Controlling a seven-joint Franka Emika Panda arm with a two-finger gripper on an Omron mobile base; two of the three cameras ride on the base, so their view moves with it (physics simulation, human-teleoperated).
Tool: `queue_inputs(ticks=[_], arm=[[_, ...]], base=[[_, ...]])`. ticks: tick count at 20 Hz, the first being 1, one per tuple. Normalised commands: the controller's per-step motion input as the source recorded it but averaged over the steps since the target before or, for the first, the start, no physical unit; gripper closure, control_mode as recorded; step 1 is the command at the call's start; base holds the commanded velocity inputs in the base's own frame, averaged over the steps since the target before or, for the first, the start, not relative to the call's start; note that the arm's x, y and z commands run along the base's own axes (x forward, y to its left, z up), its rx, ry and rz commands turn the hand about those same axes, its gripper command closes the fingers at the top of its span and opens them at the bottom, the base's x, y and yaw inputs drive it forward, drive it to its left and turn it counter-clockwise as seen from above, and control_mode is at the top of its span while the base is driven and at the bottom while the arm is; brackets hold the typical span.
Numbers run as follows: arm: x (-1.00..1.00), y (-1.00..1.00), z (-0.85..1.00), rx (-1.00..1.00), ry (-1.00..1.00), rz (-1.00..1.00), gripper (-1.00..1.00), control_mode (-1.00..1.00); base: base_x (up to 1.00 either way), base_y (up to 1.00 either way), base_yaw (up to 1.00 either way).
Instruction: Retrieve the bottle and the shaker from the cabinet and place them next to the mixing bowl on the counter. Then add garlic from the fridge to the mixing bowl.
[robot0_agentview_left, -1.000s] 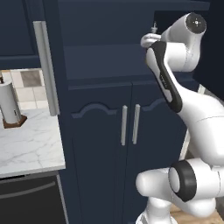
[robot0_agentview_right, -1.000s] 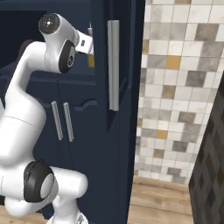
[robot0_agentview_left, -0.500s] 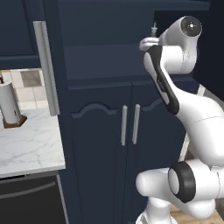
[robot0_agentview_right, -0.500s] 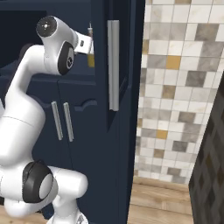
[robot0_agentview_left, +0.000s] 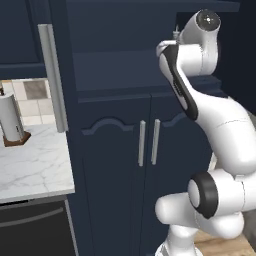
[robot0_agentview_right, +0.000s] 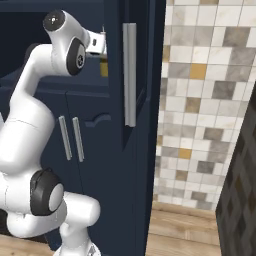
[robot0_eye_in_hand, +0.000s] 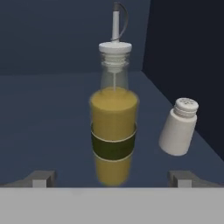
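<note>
Across the left and right base views stands the navy cabinet (robot0_agentview_left: 120, 150), a tall block with a pair of lower doors and slim grey handles; its upper compartment is open, the door (robot0_agentview_right: 132, 75) swung out with a long grey bar handle. To the left of the cabinet lies the counter (robot0_agentview_left: 30, 165), white marble with grey veins, and a white paper-towel roll (robot0_agentview_left: 11, 117) stands upright on a brown base near its back. To the right of the cabinet, in the right base view, rises a tiled wall (robot0_agentview_right: 205, 100) of grey, cream and ochre squares above a wooden floor (robot0_agentview_right: 190, 235).

Up at the cabinet's open compartment the white arm (robot0_agentview_left: 200, 75) reaches in. On the dark shelf inside the cabinet, the bottle (robot0_eye_in_hand: 113, 127) stands upright, olive-yellow with a dark band and a thin spout, right before the gripper (robot0_eye_in_hand: 113, 177). Its two finger tips (robot0_eye_in_hand: 41, 178) are spread wide to either side of the bottle, not touching it as far as the hand view shows. Just beside the bottle, nearer the cabinet's side wall, sits the shaker (robot0_eye_in_hand: 178, 127), pale and round-capped; it looks tilted, though the blur leaves that uncertain
</note>
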Motion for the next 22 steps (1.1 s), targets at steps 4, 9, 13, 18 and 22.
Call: queue_inputs(ticks=[4, 9, 13, 18, 22], arm=[[0.36, 0.00, -0.02, 0.00, 0.00, 0.00, -1.00, -1.00], [0.33, 0.00, -0.04, 0.00, 0.00, 0.00, -1.00, -1.00], [0.03, 0.00, -0.05, 0.05, 0.00, 0.00, -1.00, -1.00], [-0.11, 0.00, -0.06, 0.06, 0.00, 0.00, -1.00, -1.00], [0.00, 0.00, -0.40, 0.02, 0.00, 0.00, -1.00, -1.00]], base=[[0.00, 0.00, 0.00], [0.00, 0.00, 0.00], [0.00, 0.00, 0.00], [0.00, 0.00, 0.00], [0.00, 0.00, 0.00]])
